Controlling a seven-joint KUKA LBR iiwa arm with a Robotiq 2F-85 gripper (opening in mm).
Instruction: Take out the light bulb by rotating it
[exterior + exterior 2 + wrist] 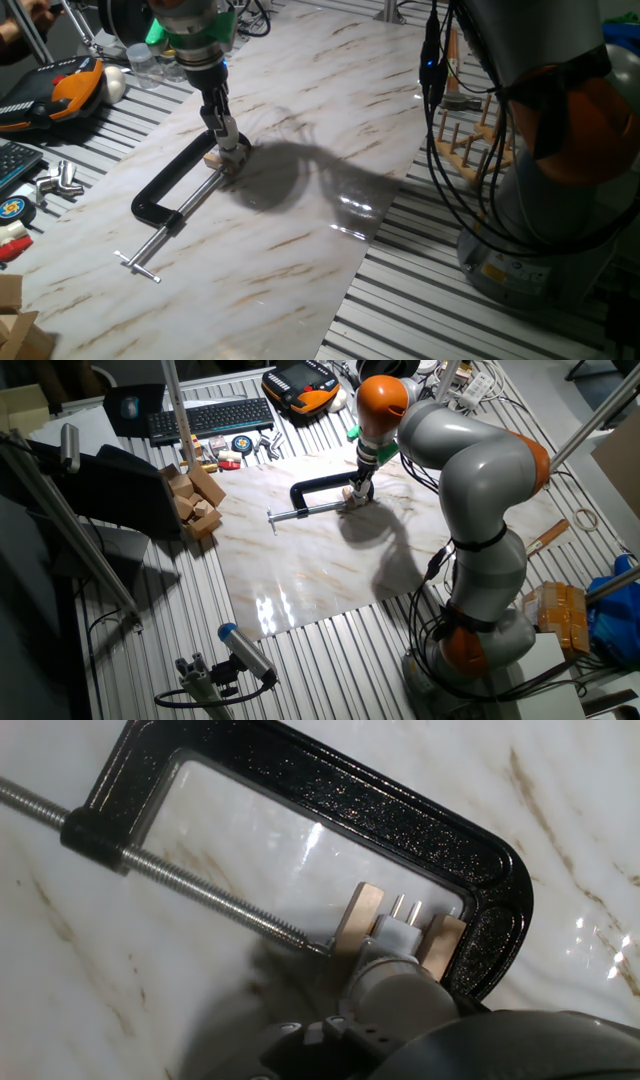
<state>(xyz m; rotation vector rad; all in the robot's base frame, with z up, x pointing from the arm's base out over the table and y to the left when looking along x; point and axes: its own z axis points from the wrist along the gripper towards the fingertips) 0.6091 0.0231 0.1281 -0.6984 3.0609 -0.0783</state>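
From one fixed view: gripper (229, 141) lowered to the white bulb above the tan wooden block (222, 160), which sits pinched in the black C-clamp (168, 190) on the marble tabletop (300, 250). Fingers partly open around the bulb; impossible to tell whether clamped on anything (bulb visible between them).

From the other fixed view: same pose, too small for jaw detail.

From the hand view: a pale rounded body, seemingly the light bulb (400, 992), pressed up against the block between the clamp's screw tip and frame, a white piece with two metal pins (398, 928) just beyond.
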